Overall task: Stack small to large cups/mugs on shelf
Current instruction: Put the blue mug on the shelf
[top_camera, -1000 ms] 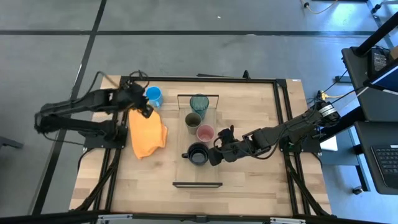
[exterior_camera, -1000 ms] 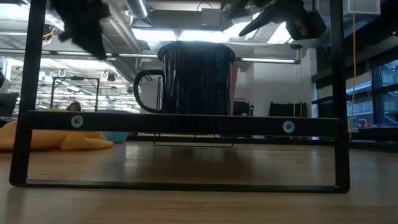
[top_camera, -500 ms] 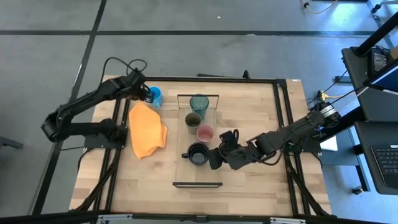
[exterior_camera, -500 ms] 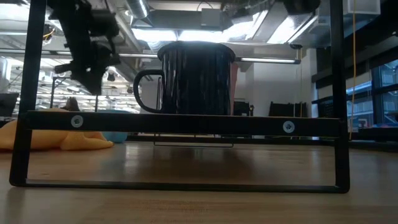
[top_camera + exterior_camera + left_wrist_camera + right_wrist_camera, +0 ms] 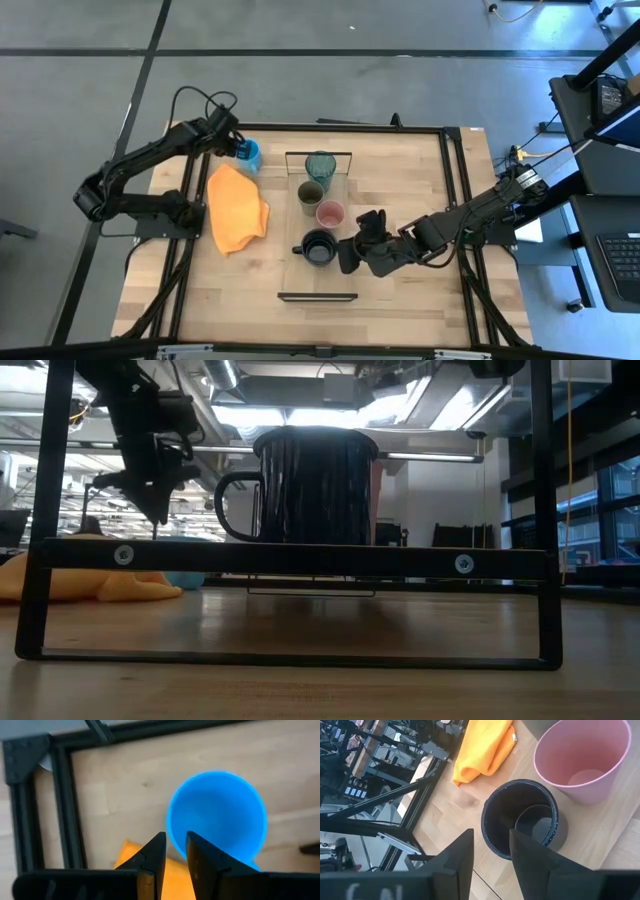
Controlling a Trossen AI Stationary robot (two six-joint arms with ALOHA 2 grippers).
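Robotics lab, ceiling ducts (image 5: 300, 390), equipment racks (image 5: 365, 765), bare floor (image 5: 300, 30)

On the shelf (image 5: 318, 283), a light plank with black end frames running up the middle of the frame, four cups stand upright in a row: teal tumbler (image 5: 320, 165) uppermost, olive cup (image 5: 311, 193), pink cup (image 5: 330, 213), then black mug (image 5: 318, 247), handle pointing left. The blue mug (image 5: 249, 154) stands upper left, off the shelf.
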